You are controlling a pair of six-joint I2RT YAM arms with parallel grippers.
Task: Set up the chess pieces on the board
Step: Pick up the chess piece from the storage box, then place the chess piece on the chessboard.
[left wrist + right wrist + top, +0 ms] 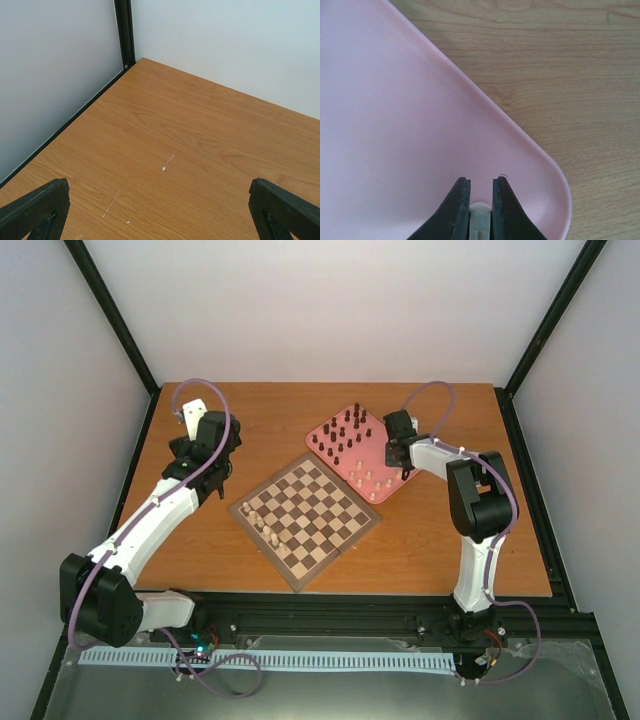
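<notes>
Your right end effector hangs over the right-hand corner of the pink tray. It is narrowed onto a cream chess piece, whose long axis appears to run along the fingers. The board lies to its left and toward the near edge, set diagonally with one corner pointing at you. The right arm is nearer. The left end effector is spread wide over the far-left worktop.
</notes>
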